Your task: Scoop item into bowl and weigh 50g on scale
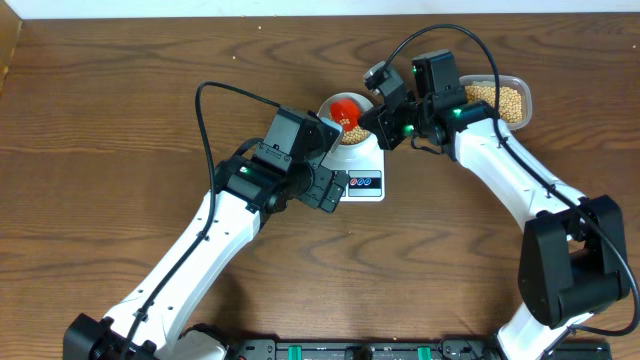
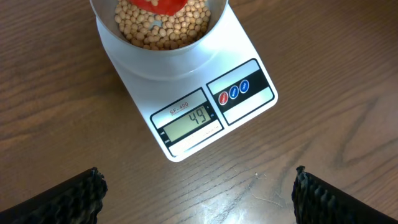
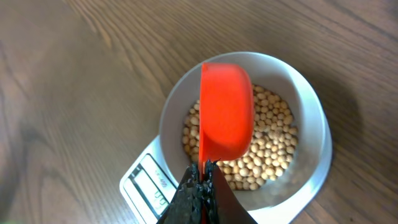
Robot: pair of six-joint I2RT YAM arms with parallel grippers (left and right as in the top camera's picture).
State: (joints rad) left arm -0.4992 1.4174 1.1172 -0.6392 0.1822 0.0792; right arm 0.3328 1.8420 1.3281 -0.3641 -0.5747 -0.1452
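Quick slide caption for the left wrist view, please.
Bowl of beans on the scale, display reading 49, seen above the open left gripper.

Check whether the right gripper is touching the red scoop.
Touching. The right wrist view shows the right gripper shut on the handle of the red scoop, with no gap between them, holding it over the bowl.

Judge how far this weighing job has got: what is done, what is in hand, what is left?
Done: the bowl sits on the scale with beans in it, and the display reads 49. In hand: the right gripper holds the red scoop over the bowl. Left: a few more beans to reach 50. The left gripper is open and empty.
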